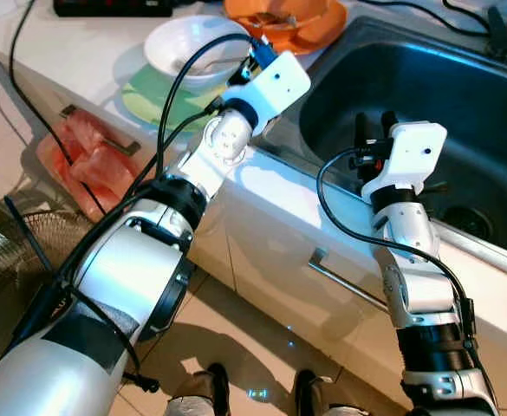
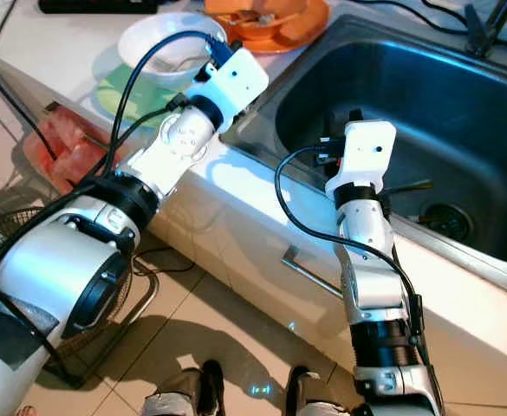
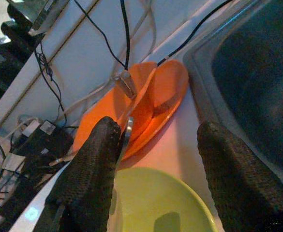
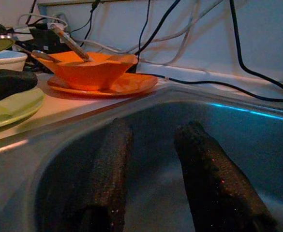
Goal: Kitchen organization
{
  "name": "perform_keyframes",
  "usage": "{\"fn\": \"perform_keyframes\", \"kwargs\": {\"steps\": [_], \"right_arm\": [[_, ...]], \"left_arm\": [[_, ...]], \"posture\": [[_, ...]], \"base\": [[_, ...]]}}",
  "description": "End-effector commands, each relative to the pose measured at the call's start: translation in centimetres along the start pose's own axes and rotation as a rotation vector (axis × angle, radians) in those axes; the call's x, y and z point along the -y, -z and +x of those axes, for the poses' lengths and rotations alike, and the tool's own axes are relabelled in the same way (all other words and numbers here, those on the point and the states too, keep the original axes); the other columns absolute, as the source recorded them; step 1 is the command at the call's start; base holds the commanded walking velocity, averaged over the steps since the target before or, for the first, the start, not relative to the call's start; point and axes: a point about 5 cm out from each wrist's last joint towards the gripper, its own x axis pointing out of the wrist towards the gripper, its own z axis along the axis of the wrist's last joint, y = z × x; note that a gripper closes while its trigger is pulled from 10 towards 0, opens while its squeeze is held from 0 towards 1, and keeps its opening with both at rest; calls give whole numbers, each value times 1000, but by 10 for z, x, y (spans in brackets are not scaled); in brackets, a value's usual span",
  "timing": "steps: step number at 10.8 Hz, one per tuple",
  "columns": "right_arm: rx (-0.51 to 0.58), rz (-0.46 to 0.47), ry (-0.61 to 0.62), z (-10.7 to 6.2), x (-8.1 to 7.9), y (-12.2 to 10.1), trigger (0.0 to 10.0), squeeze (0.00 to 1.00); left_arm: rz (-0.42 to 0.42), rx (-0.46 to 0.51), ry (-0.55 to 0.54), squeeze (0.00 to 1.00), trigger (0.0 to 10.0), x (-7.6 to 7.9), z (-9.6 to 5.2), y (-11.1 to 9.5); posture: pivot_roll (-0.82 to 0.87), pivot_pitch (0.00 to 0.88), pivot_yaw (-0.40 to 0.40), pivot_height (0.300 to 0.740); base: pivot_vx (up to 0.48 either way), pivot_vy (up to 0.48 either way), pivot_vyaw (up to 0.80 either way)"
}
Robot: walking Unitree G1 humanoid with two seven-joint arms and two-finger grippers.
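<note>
**Left arm lines up on the dishes beside the sink**

The step in hand looks like a reach for the dishware on the white desk point(image 1: 80, 61). The left end effector point(image 3: 156, 159), fingers spread and empty, hovers over the flat pale-green plate point(image 3: 156, 203), with the orange plastic bowl point(image 3: 141, 96) on its matching orange plate point(image 3: 172, 92) ahead at 12 o'clock. The bowl holds a couple of metal utensils point(image 4: 71, 43); what else is in it I cannot tell. A white ceramic bowl point(image 1: 188, 48) sits on the green plate, at 9 o'clock from the orange set.

The right end effector point(image 4: 151, 179), also released and empty, hangs inside the dark steel sink point(image 1: 461, 95).

Next, the left arm probably must ease forward and close on one rim.
</note>
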Motion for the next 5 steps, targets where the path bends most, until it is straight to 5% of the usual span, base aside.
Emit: {"fn": "perform_keyframes", "kwargs": {"steps": [1,5], "right_arm": [[-50,3,5,-8,-1,9,10000,0],[-55,9,11,-10,0,7,10000,0]], "left_arm": [[42,6,-19,0,10000,-4,3,-5],[85,6,-68,0,10000,-14,5,-8]], "posture": [[-111,271,62,740],[-113,269,58,740]], "base": [[0,0,0],[0,0,0]]}}
